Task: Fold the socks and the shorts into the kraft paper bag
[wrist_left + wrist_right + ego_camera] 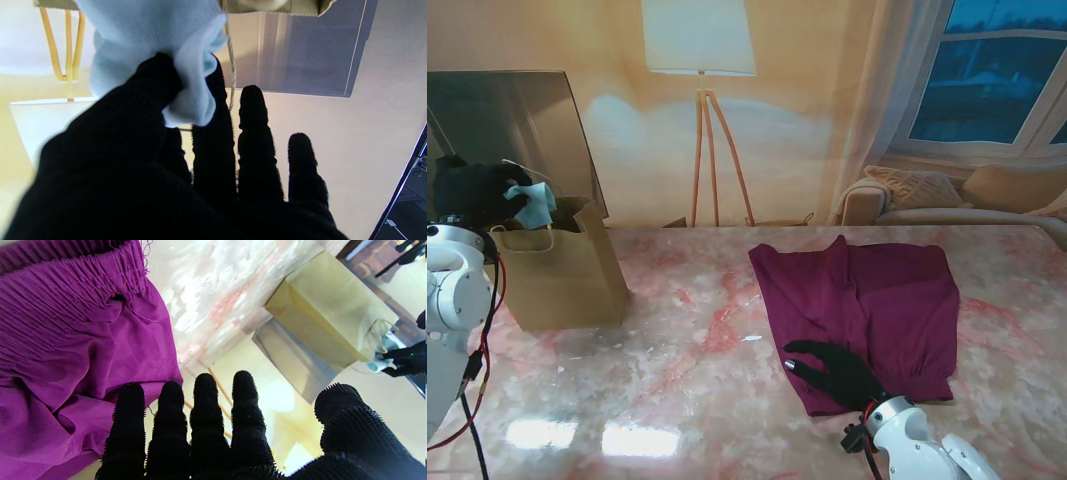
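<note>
While raised over bag (pixel 562 275) — left robot hand (pixel 472 190) pinches sock (pixel 535 203) | right robot hand (pixel 837 372) splayed above shorts (pixel 867 300)

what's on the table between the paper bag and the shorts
Nothing: in the stand view only bare marble table lies between the kraft paper bag and the purple shorts.

Backdrop: warm wall, tripod floor lamp (pixel 700 60)
Right: window (pixel 997 75), dusk-blue; cushioned sofa (pixel 947 195)
Foreground: glossy pink marble table (pixel 687 360)
</note>
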Action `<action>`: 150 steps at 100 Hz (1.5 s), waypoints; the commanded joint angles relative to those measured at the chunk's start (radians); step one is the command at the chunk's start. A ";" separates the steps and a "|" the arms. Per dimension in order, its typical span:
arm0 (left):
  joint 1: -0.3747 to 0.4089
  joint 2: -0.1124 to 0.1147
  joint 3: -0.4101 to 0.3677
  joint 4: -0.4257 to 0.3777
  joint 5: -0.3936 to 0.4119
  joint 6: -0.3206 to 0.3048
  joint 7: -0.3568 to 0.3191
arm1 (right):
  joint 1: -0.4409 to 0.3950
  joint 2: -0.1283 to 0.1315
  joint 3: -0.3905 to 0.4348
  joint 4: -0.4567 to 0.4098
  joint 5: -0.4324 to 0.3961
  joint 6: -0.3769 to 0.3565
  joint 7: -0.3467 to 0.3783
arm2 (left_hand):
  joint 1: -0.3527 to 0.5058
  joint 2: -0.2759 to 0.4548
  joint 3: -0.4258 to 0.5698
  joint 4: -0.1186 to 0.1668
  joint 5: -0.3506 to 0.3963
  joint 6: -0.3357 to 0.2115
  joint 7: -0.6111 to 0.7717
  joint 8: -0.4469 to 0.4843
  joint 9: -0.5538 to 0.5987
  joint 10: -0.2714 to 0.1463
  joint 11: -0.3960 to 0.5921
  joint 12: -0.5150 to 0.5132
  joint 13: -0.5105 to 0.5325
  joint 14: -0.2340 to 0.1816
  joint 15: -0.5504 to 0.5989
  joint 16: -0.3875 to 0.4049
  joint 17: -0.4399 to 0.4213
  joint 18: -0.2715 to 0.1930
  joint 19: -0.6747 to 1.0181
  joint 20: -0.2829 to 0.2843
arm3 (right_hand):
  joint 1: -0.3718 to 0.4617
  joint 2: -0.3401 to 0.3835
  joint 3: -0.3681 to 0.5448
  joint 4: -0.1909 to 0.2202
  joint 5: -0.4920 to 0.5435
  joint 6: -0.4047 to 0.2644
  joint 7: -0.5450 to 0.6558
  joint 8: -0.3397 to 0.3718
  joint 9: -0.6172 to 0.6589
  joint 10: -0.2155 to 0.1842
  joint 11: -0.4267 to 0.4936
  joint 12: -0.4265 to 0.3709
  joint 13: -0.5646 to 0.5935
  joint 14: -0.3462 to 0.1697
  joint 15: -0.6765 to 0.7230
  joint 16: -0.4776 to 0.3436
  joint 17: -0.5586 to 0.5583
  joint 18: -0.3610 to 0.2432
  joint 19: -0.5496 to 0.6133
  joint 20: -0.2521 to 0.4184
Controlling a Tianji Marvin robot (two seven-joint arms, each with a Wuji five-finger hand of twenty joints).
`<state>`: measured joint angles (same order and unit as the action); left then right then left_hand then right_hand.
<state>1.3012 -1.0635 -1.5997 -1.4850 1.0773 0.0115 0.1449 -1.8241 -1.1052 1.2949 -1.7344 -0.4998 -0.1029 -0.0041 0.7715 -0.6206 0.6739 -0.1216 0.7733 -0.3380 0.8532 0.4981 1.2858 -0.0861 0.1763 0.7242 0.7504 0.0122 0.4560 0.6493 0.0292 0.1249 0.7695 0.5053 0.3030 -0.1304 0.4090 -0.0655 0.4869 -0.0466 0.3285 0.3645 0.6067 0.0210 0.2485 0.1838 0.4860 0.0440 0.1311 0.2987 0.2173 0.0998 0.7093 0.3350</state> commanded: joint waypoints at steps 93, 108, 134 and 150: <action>0.040 0.013 0.004 -0.101 -0.012 0.002 -0.182 | -0.009 -0.003 0.005 0.003 -0.005 -0.001 -0.009 | -0.184 0.023 0.112 0.004 -0.055 0.200 -0.382 -0.087 -0.564 0.113 -0.003 -0.358 -0.334 0.047 -0.162 -0.083 -0.083 -0.051 -0.108 0.039 | 0.008 0.030 -0.027 0.028 0.025 -0.024 0.016 0.010 0.022 0.005 0.019 0.007 0.019 0.008 0.018 0.018 -0.013 0.005 0.023 0.033; 0.049 0.016 -0.005 -0.121 -0.012 0.007 -0.222 | -0.010 -0.004 0.007 0.003 -0.004 -0.003 -0.013 | -0.203 0.099 0.063 0.016 -0.059 0.215 -0.403 -0.090 -0.588 0.129 -0.008 -0.364 -0.358 0.054 -0.169 -0.089 -0.082 -0.074 -0.110 0.052 | 0.009 0.029 -0.027 0.028 0.024 -0.022 0.014 0.010 0.020 0.006 0.018 0.006 0.019 0.008 0.017 0.018 -0.011 0.004 0.024 0.033; 0.096 0.008 -0.027 -0.188 -0.046 -0.008 -0.201 | -0.012 -0.005 0.009 0.000 -0.008 -0.005 -0.017 | -0.170 0.222 -0.058 0.019 -0.067 0.223 -0.424 -0.073 -0.583 0.130 -0.007 -0.364 -0.337 0.050 -0.164 -0.090 -0.054 -0.087 -0.112 0.080 | 0.009 0.028 -0.027 0.028 0.023 -0.022 0.013 0.009 0.020 0.005 0.016 0.006 0.019 0.008 0.018 0.018 -0.010 -0.001 0.022 0.032; 0.171 0.000 -0.056 -0.293 -0.057 -0.035 -0.183 | -0.010 -0.004 0.007 -0.001 -0.017 -0.006 -0.019 | -0.140 0.268 -0.135 0.034 -0.069 0.231 -0.440 -0.066 -0.565 0.136 -0.005 -0.363 -0.303 0.055 -0.180 -0.104 -0.018 -0.062 -0.112 0.075 | 0.010 0.029 -0.027 0.028 0.024 -0.020 0.014 0.009 0.021 0.006 0.016 0.006 0.021 0.010 0.019 0.018 -0.011 -0.011 0.017 0.028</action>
<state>1.4458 -1.0591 -1.6534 -1.7344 1.0251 -0.0092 -0.0516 -1.8284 -1.1061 1.3058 -1.7303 -0.5104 -0.1052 -0.0222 0.5967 -0.3865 0.5840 -0.1219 0.7257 -0.1153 0.4392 0.4148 0.7133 0.0146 0.1849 0.3695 0.4206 0.0571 0.3095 0.5580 0.0048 0.0528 0.6588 0.5653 0.3030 -0.1304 0.4089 -0.0655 0.4869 -0.0466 0.3285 0.3645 0.6067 0.0211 0.2486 0.1838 0.4861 0.0440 0.1311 0.2987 0.2174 0.0998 0.7093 0.3350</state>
